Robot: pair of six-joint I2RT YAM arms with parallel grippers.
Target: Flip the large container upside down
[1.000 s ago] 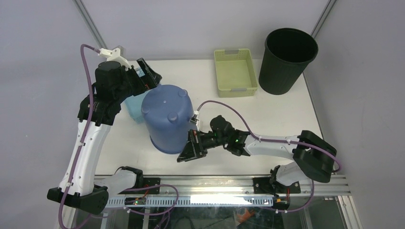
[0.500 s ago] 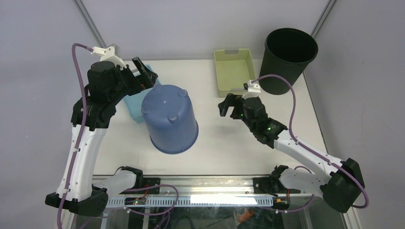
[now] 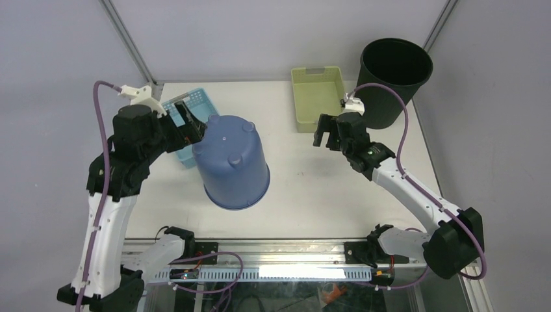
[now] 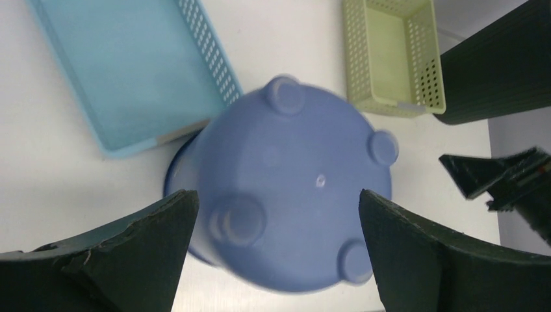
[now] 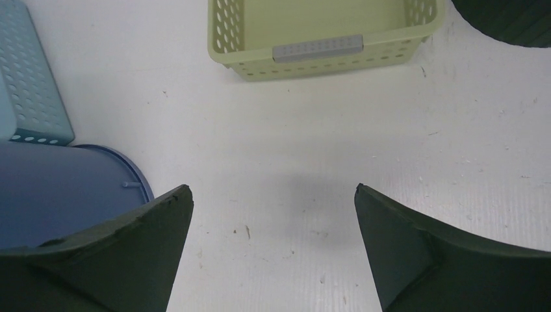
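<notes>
Since half a second ago the left claw (image 3: 195, 123) (image 4: 276, 195) has drawn back to the left and uncovered more of the light blue perforated plastic basket (image 3: 177, 108) (image 4: 130, 71). Its fingers are wide apart and hold nothing. Just beside this basket the large round blue plastic container (image 3: 230, 159) (image 4: 292, 195) stands on the white surface (image 3: 312, 188), rim down and its four small feet up, in the same place as before. The right claw (image 3: 327, 132) (image 5: 273, 190) has moved away from the container, toward the pale green perforated plastic basket (image 3: 318, 97) (image 5: 325, 26); its fingers are also apart and empty. At the far right stands the black ribbed round bin (image 3: 393, 81).
</notes>
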